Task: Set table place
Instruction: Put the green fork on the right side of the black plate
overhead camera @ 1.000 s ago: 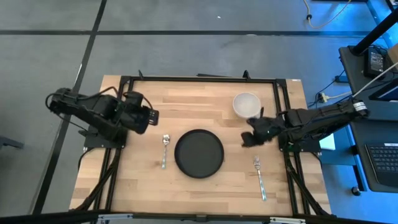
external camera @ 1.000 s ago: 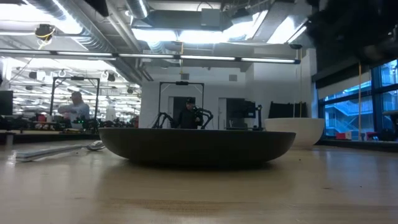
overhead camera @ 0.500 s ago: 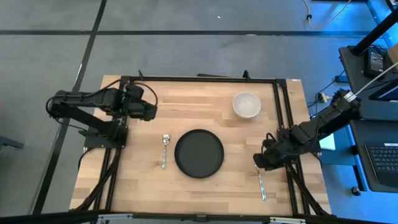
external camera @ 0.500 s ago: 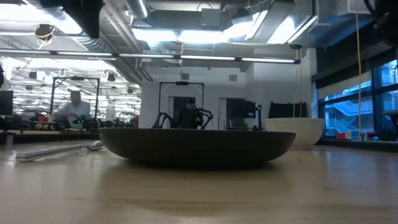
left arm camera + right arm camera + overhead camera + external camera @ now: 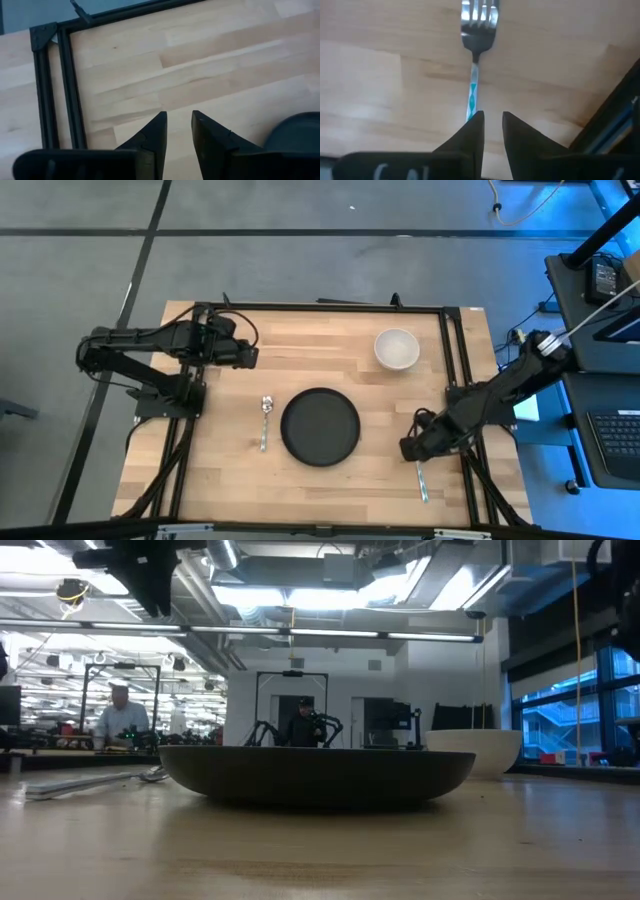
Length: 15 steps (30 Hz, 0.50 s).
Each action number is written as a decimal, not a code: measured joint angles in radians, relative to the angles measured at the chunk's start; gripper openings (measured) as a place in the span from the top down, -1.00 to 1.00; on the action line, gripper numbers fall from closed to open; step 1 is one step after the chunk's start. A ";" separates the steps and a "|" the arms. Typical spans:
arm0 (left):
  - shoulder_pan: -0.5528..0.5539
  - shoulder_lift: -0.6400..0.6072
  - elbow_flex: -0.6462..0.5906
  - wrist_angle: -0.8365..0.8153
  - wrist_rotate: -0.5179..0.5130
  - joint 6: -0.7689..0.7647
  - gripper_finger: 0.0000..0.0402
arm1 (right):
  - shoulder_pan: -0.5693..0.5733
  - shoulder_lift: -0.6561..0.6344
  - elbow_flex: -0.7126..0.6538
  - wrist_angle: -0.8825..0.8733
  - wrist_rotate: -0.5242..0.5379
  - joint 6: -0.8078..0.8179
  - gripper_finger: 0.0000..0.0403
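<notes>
Desk [image 5: 330,345]: pale wood strips, black frame, spans the high view under both arms. Black plate [image 5: 320,426] at centre; spoon [image 5: 265,422] just left of it; white bowl [image 5: 397,348] toward the far right corner; fork [image 5: 419,468] near the right edge.

Right claw [image 5: 410,448]: low over the desk's right side, above the head end of the fork. Right wrist view: fingers [image 5: 472,131] nearly together, a narrow gap, nothing held; fork handle runs toward that gap.

Left claw [image 5: 250,358]: over the far left part of the desk, well apart from the spoon. Fingers [image 5: 155,135] narrow, empty, bare wood beneath.
</notes>
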 joint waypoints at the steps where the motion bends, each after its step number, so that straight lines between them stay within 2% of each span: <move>1: 0.000 0.000 0.000 0.000 0.000 0.009 0.59 | 0.003 0.018 0.000 0.009 0.000 0.004 0.65; 9: 0.000 0.000 0.000 -0.001 0.000 0.034 0.59 | 0.004 0.143 0.000 0.169 -0.058 0.031 0.65; 15: 0.000 0.000 0.000 -0.001 0.001 0.066 0.59 | 0.003 0.222 0.000 0.171 -0.090 0.052 0.65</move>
